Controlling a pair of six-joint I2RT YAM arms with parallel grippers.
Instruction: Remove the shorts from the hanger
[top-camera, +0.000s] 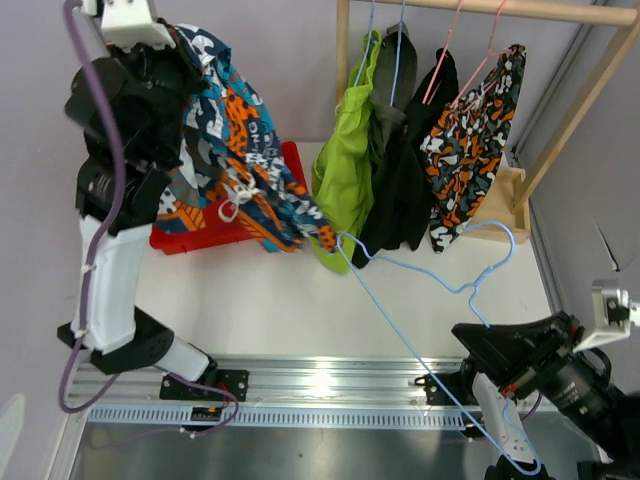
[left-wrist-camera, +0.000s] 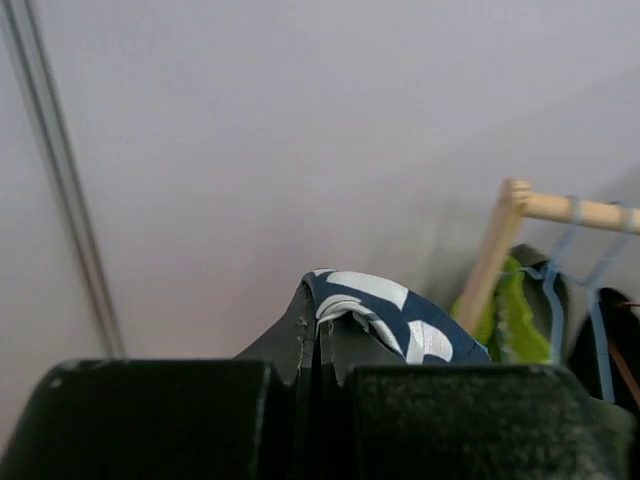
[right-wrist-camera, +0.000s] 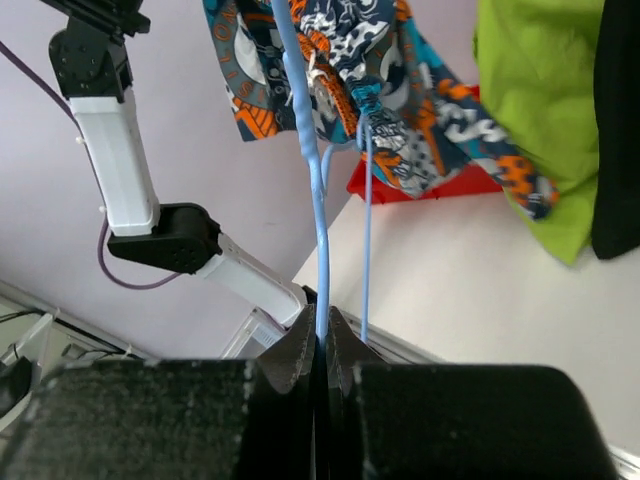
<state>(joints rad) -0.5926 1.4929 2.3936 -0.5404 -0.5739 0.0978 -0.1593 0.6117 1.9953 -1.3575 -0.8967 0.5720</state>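
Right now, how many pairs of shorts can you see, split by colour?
Lime green shorts: 1
Dark grey-olive shorts: 1
Black shorts: 1
Orange-black-white patterned shorts: 1
Teal-orange-white patterned shorts: 1
Total: 5

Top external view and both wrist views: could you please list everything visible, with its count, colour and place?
teal patterned shorts: one, teal-orange-white, held up at far left, above the red bin
lime green shorts: one, hanging on the rack, leftmost
grey-olive shorts: one, dark, next on the rack
black shorts: one, third on the rack
orange patterned shorts: one, orange-black-white, rightmost
loose hanger: one, blue wire, slanting over the table
rail hangers: four, two blue, two pink
wooden rack: one, pale, far right
red bin: one, far left
table: one, white
left gripper: shut on teal patterned shorts
right gripper: shut on loose hanger
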